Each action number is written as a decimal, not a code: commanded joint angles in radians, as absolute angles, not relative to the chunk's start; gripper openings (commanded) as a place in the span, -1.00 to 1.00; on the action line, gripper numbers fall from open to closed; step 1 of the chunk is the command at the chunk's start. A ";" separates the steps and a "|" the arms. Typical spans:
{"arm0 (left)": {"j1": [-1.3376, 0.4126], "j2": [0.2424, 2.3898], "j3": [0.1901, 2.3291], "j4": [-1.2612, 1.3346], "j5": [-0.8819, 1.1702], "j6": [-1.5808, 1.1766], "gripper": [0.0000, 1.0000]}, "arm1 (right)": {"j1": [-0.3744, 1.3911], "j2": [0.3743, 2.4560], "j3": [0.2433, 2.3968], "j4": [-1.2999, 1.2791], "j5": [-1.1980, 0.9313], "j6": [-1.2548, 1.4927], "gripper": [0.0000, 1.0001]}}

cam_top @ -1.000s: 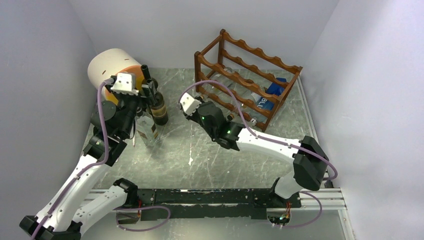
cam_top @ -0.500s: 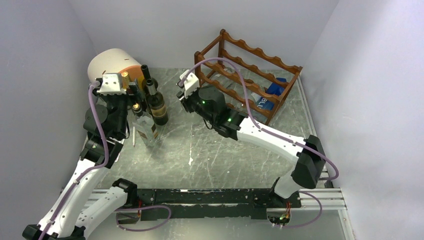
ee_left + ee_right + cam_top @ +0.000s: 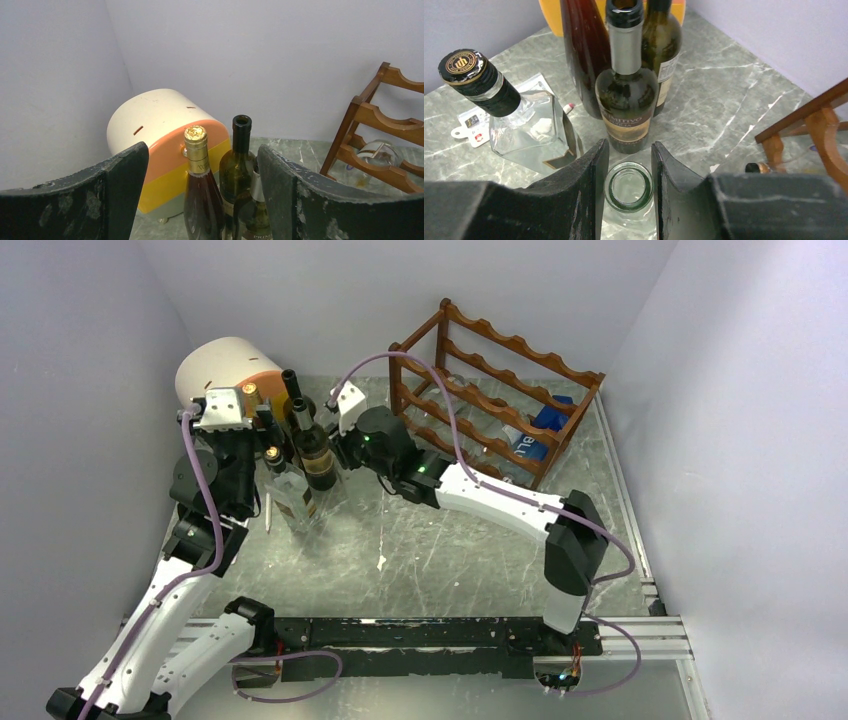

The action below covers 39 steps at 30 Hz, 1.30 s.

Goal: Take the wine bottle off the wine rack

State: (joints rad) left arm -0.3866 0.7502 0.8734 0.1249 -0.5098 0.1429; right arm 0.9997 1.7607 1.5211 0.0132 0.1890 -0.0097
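Note:
My right gripper (image 3: 629,148) is shut on the neck of a clear glass wine bottle (image 3: 628,187); I look straight down into its open mouth. In the top view this gripper (image 3: 338,452) hangs left of the reddish-brown wine rack (image 3: 500,390), close to it and to a dark Primitivo bottle (image 3: 626,95). The rack also shows at the right edge of both wrist views (image 3: 380,130) (image 3: 819,125). My left gripper (image 3: 268,425) is open and empty, left of the standing bottles.
A group stands at the left: the Primitivo bottle (image 3: 318,455), a gold-capped red bottle (image 3: 200,185), an open green bottle (image 3: 240,160) and a square clear decanter (image 3: 524,125). A white, orange and yellow drum (image 3: 225,370) sits behind. Bottles with blue labels (image 3: 525,445) lie in the rack.
My right arm has swung left, away from the rack toward the standing bottles, carrying the clear bottle. My left gripper drew back a little to the left, then stayed still.

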 commanded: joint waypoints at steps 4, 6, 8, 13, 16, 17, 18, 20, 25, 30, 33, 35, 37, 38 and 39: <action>-0.376 0.741 0.871 0.163 -0.538 0.152 0.66 | 1.011 1.823 1.637 0.037 0.186 0.041 -1.00; -0.374 0.741 0.871 0.164 -0.537 0.152 0.66 | 1.013 1.836 1.643 0.041 0.179 0.044 -1.00; -0.374 0.738 0.872 0.164 -0.537 0.151 0.66 | 1.014 1.850 1.653 0.039 0.181 0.044 -1.00; -0.374 0.738 0.870 0.166 -0.539 0.152 0.65 | 1.014 1.863 1.651 0.037 0.190 0.059 -1.00; -0.374 0.738 0.872 0.164 -0.536 0.150 0.65 | 1.013 1.859 1.636 0.041 0.191 0.063 -0.96; -0.374 0.738 0.871 0.164 -0.535 0.150 0.65 | 1.013 1.858 1.637 0.039 0.194 0.063 -0.85; -0.374 0.736 0.870 0.164 -0.535 0.150 0.65 | 1.013 1.857 1.637 0.036 0.198 0.064 -0.71; -0.374 0.737 0.871 0.164 -0.537 0.150 0.65 | 1.013 1.854 1.635 0.038 0.202 0.064 -0.43; -0.374 0.736 0.870 0.166 -0.538 0.150 0.65 | 1.013 1.846 1.650 0.028 0.196 0.062 -0.06; -0.374 0.736 0.870 0.164 -0.536 0.148 0.64 | 1.013 1.828 1.661 0.016 0.192 0.061 0.24; -0.374 0.735 0.870 0.164 -0.537 0.148 0.64 | 1.015 1.804 1.664 0.000 0.192 0.061 0.34; -0.374 0.736 0.870 0.164 -0.537 0.148 0.65 | 1.017 1.779 1.667 -0.020 0.202 0.059 0.44; -0.374 0.734 0.871 0.164 -0.537 0.146 0.65 | 1.020 1.740 1.656 -0.031 0.219 0.051 0.52; -0.374 0.733 0.871 0.164 -0.536 0.146 0.65 | 1.021 1.714 1.646 -0.035 0.226 0.046 0.57; -0.374 0.733 0.871 0.164 -0.535 0.144 0.65 | 1.022 1.687 1.634 -0.040 0.232 0.040 0.62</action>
State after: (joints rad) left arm -0.3828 0.7471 0.8726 0.1314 -0.5205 0.1425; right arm 1.0145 1.8149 1.6253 -0.0360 0.1989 0.0517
